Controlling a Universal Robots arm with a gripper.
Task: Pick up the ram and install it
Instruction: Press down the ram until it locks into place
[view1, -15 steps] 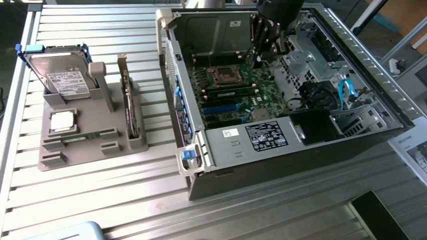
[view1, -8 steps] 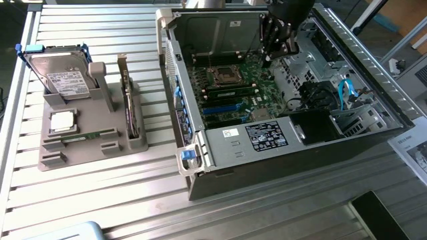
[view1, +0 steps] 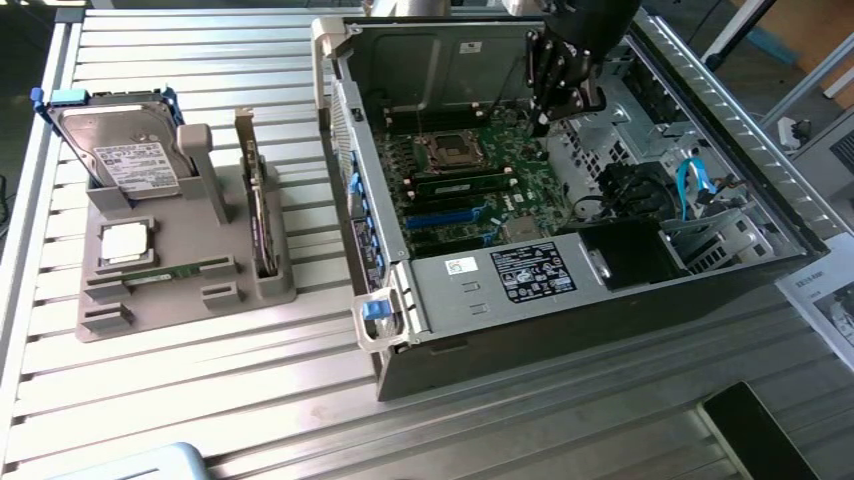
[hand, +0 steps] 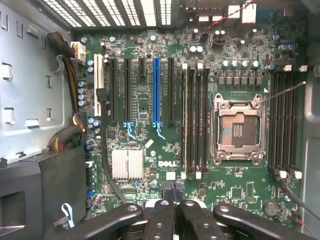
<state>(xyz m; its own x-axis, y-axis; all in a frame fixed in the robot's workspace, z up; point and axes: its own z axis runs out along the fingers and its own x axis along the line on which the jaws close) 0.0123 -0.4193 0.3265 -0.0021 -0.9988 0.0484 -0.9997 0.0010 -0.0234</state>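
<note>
A thin green ram stick (view1: 180, 272) lies in a slot of the grey holder (view1: 160, 300) on the exterior view's left. A second ram stick (view1: 462, 185) appears to stand in one of the black memory slots beside the CPU socket (view1: 445, 150); in the wrist view it is a yellowish edge (hand: 186, 120) next to the socket (hand: 239, 130). My gripper (view1: 542, 122) hangs above the motherboard (hand: 145, 100) inside the open case, over its far part. Its black fingertips (hand: 175, 190) are pressed together, shut, with nothing between them.
The grey holder also carries a silver hard drive (view1: 127, 150), an upright expansion card (view1: 254, 200) and a CPU chip (view1: 124, 243). Case walls (view1: 350, 180), a power supply (view1: 527, 275) and blue cables (view1: 691, 185) surround the board. A slatted metal table (view1: 200, 380) lies underneath.
</note>
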